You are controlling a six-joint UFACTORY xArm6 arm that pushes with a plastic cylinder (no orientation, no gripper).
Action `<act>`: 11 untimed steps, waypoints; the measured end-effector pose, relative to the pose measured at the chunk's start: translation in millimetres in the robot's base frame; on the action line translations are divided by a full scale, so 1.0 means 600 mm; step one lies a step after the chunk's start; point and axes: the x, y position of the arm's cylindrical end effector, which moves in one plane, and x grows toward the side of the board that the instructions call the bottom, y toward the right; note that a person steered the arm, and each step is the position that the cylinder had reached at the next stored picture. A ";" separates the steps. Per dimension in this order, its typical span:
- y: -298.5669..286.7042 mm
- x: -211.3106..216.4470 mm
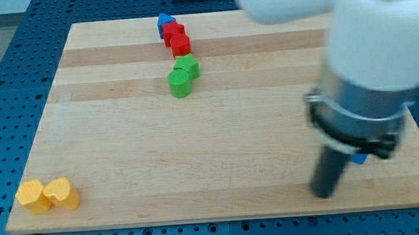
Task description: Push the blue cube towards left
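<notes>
Pincerless, so no spread or pinch to tell; my tip (324, 193) near the board's (197, 155) bottom-right corner, blue cube (358, 159) just right, mostly hidden behind the arm; risks glancing off, spinning it toward the bottom edge instead of left.

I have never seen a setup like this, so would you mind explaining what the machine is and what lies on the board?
This is a single camera picture of a wooden board. The big white and grey shape at the view's right is a robot arm ending in a dark rod; it holds nothing and only pushes. My tip rests near the board's bottom right. A sliver of the blue cube shows just right of the rod, mostly hidden. Near the top sit a blue block, two red blocks and two green blocks. Two yellow blocks lie bottom left.
</notes>
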 end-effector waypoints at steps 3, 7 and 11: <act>0.125 -0.067; 0.028 -0.133; -0.071 -0.175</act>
